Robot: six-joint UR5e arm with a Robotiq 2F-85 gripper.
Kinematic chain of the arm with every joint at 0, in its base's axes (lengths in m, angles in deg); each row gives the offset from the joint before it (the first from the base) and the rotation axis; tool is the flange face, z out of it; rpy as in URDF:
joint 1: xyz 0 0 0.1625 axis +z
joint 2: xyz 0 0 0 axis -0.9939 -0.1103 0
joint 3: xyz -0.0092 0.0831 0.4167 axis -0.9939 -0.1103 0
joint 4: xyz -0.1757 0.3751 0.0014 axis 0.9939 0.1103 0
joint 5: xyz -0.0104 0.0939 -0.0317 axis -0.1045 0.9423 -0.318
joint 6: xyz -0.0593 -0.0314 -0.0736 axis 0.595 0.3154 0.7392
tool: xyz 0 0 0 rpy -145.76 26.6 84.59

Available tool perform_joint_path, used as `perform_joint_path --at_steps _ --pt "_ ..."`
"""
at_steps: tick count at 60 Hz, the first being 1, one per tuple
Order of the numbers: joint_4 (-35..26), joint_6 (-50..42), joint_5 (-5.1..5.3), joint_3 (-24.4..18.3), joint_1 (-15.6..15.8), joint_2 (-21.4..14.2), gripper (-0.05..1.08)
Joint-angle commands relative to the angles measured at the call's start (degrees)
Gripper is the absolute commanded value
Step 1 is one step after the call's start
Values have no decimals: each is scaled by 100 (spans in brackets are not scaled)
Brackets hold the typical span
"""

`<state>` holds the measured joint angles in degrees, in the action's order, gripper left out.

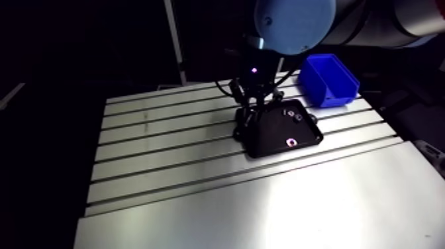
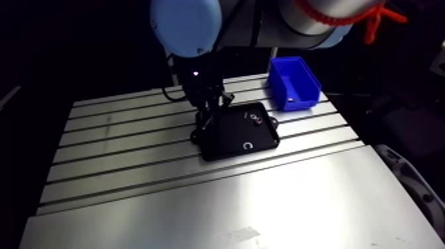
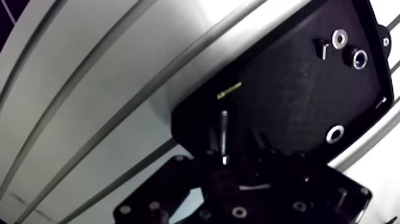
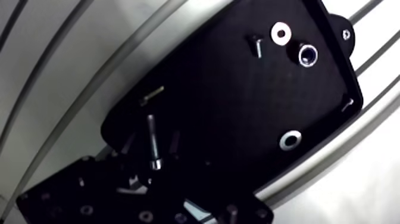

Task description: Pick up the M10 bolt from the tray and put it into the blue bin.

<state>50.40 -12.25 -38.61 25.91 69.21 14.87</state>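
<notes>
Leftward in the arm view, the gripper [image 1: 244,129] hung low over the left end of the black tray [image 1: 268,140] on the slotted table [image 1: 165,146]. From the wrist, the M10 bolt [image 3: 224,134] showed as a slim, silvery shank lying in the tray's nearest corner, perhaps head-end toward the claw. Black metal merged with black tray there, so I could not tell whether the claw was spread or pinching. Two washers [image 3: 340,38] and a nut [image 3: 359,58] lay farther along. Rightmost stood the blue bin [image 1: 328,79], apart from the tray.
</notes>
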Motion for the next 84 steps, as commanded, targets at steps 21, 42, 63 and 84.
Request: perform_joint_path --at_steps 21,42,63,84 --pt "12 3 -2 -42 22 89 63" --pt "12 3 -2 -43 22 108 65" --pt "84 10 5 -19 31 108 70" --pt "222 11 6 8 40 108 75"
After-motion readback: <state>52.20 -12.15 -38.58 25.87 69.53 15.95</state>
